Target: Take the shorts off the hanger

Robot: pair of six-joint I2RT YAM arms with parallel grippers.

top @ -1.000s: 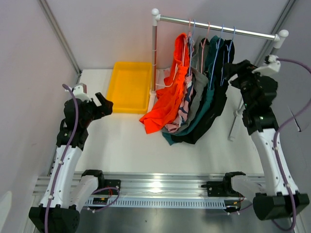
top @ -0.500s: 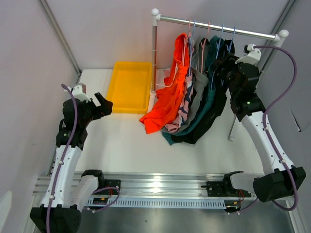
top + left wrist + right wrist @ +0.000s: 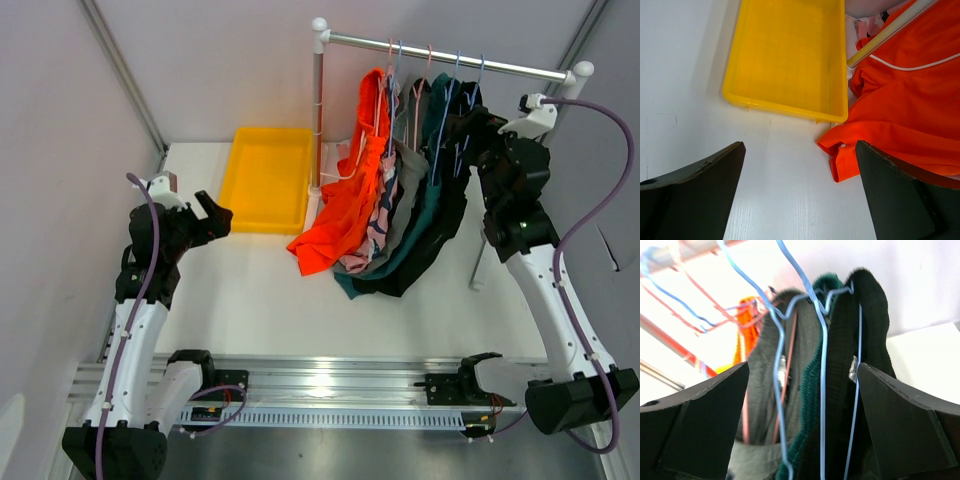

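Since a second ago the right arm has swung left and up toward the rack. The right gripper (image 3: 466, 133) now sits at the far right of the hanging row, its jaws wider apart than half a second back. The left arm has not shifted.

Nearest, the left gripper (image 3: 214, 214) hovers over the white table (image 3: 250, 300) with its jaws spread wide and nothing between them. Just beyond it lies a yellow tray (image 3: 268, 178).

To the right of the tray the five shorts hang on wire hangers, their lower ends trailing on the table. From left to right they are the orange shorts (image 3: 338, 215), the pink patterned shorts (image 3: 373, 238), the grey shorts (image 3: 404, 190), the dark teal shorts (image 3: 428, 205) and the black shorts (image 3: 452, 210).

In the right wrist view the fingers (image 3: 705, 410) stand wide apart, gripping nothing. A blue hanger (image 3: 823, 355) and the black waistband lie in the gap beyond them.

Farthest, the metal rail (image 3: 450, 58) carries the hanger hooks.
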